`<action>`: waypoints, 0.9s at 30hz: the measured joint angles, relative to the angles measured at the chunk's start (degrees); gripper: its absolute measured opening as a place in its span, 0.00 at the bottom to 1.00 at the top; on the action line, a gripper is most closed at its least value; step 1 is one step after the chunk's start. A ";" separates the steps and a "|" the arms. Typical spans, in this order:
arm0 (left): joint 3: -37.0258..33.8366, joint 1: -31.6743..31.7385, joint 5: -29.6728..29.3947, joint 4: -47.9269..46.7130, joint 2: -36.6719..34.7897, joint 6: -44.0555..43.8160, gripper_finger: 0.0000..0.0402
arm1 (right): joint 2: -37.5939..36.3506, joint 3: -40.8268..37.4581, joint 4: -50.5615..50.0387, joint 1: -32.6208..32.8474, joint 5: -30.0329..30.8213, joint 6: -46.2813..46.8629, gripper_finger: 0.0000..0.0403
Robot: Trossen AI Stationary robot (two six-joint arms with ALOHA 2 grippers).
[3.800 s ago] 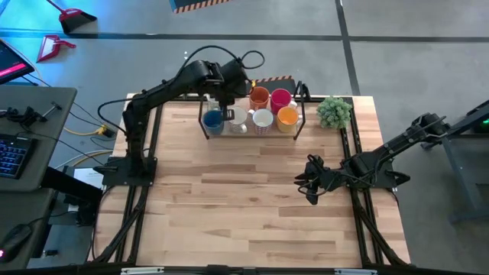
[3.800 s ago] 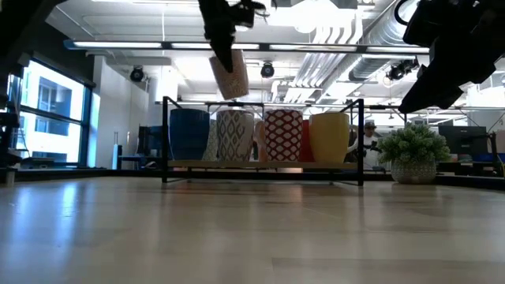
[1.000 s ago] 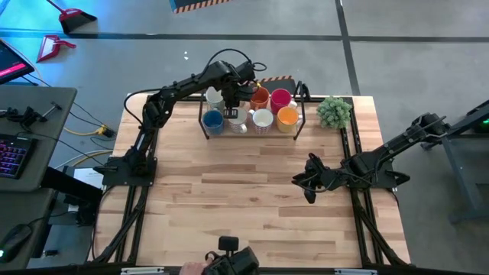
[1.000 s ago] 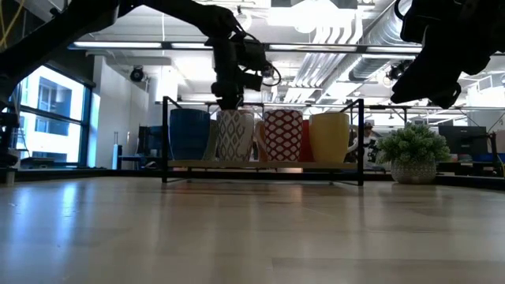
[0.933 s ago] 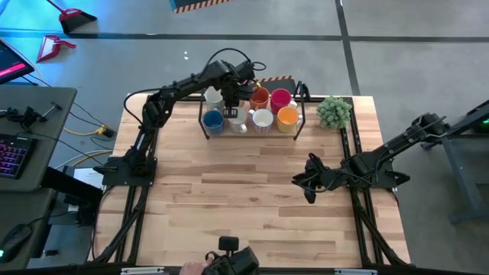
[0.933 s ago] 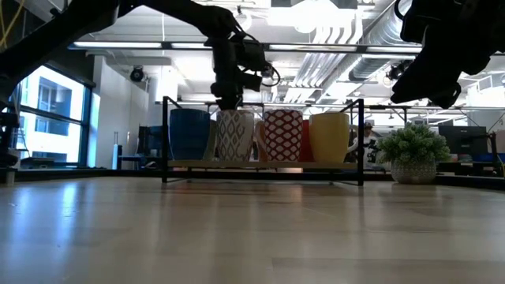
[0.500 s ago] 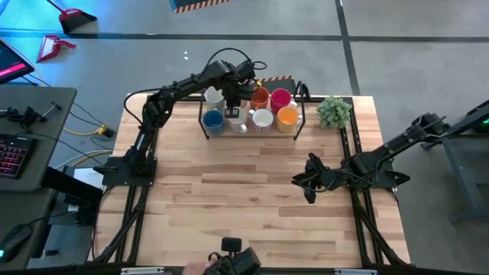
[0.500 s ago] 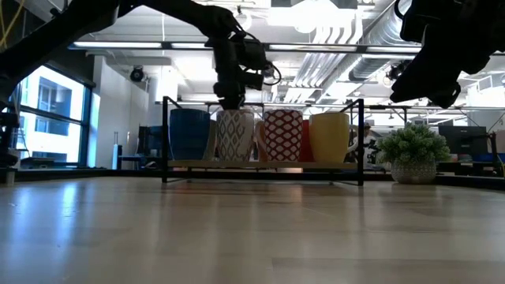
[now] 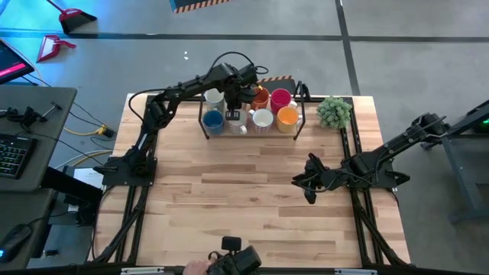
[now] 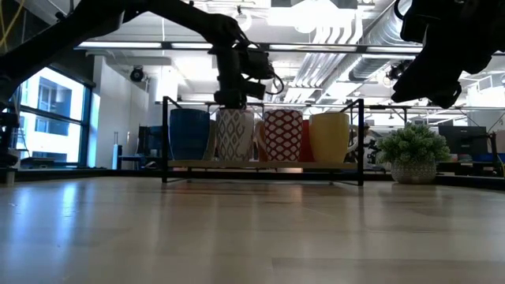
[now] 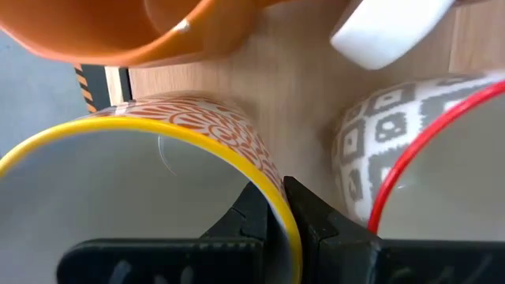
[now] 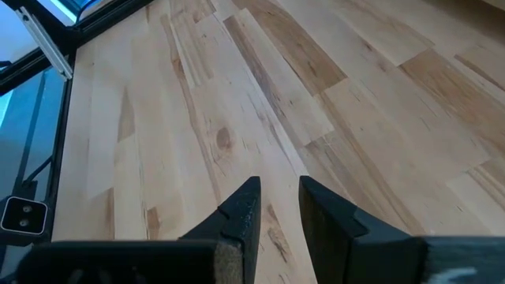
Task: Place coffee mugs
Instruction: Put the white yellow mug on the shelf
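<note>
Left wrist view: the left gripper [image 11: 276,207] pinches the yellow rim of an orange-patterned mug [image 11: 118,185], lower left. Right gripper [image 12: 274,207], fingers slightly apart, holds nothing.

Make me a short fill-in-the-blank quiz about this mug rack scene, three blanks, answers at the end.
1. The left gripper has its fingers shut on the rim of a patterned mug whose rim is coloured ____.
2. The small potted plant stands on the table just to the ____ of the rack, seen from above.
3. The right gripper hangs over bare ____, holding nothing.

Missing words: yellow; right; table
</note>
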 joint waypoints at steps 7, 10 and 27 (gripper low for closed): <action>0.40 0.13 1.76 -1.87 0.00 0.59 0.03 | 0.00 0.00 0.00 0.02 -0.09 -0.02 0.19; 0.40 0.13 1.81 -1.31 0.00 0.62 0.05 | -0.01 0.00 0.00 0.00 -0.30 0.00 0.19; 0.40 0.11 1.02 -0.48 0.00 0.43 0.09 | 0.00 0.00 0.02 0.00 -0.55 0.00 0.19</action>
